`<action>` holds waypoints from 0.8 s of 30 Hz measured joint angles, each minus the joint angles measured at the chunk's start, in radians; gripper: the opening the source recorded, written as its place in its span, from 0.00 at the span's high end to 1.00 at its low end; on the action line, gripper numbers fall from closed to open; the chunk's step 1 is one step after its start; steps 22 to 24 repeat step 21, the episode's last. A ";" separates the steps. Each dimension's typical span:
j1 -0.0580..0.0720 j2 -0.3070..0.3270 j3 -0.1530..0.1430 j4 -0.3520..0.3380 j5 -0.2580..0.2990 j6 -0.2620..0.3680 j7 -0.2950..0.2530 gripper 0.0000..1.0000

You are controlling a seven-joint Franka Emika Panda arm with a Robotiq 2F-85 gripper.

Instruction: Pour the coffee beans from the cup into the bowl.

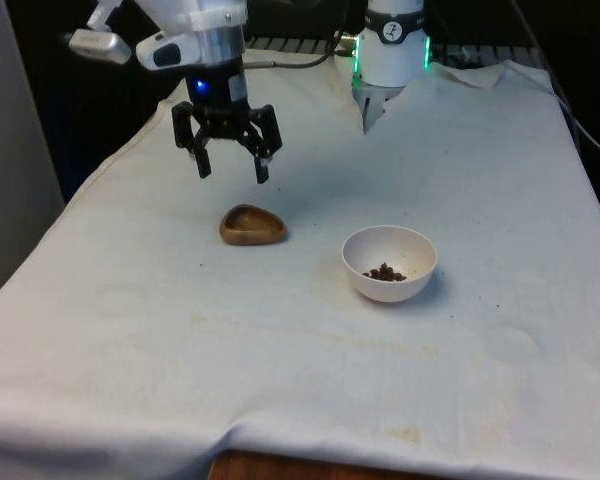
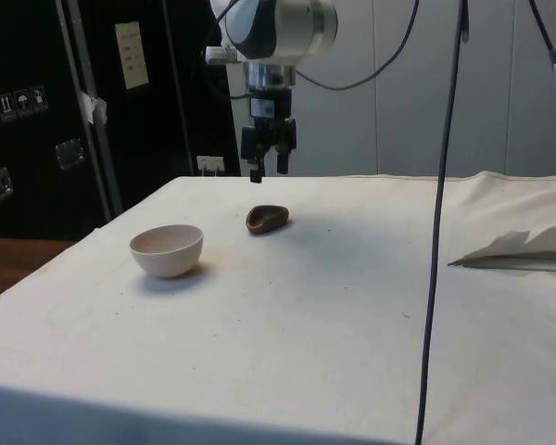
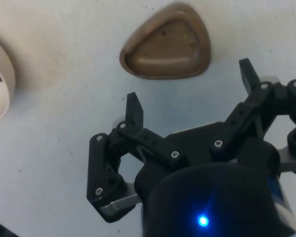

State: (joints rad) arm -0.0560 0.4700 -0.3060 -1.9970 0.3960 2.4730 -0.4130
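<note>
So, end effector (image 1: 232, 166) hangs in the air with fingers spread and nothing between them, above and just behind the brown wooden cup (image 1: 252, 225) in the front view. The cup sits upright on the bench (image 1: 280, 360), mouth up, and looks empty in the wrist view (image 3: 166, 49). It's a low rounded-triangle dish: the long axis runs roughly across the front view, blunt end toward that view's left, narrower corner toward the white bowl (image 1: 389, 264). The bowl stands apart from the cup, on its right in the front view, with coffee beans (image 1: 385, 272) in a small pile at the bottom. My read: beans are in the bowl and the cup is set down flat, so the pour looks done and the open fingers fit a release. In the side view the end effector (image 2: 269, 168) is clear above the cup (image 2: 267, 219).
</note>
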 measured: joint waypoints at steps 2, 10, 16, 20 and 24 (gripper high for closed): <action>0.003 -0.022 -0.003 -0.001 -0.007 -0.021 0.005 0.00; 0.006 -0.076 -0.008 -0.010 -0.014 -0.061 0.008 0.00; 0.007 -0.135 -0.017 -0.022 -0.032 -0.103 0.012 0.00; 0.007 -0.175 -0.022 -0.041 -0.041 -0.124 0.012 0.00; 0.007 -0.175 -0.022 -0.041 -0.041 -0.124 0.012 0.00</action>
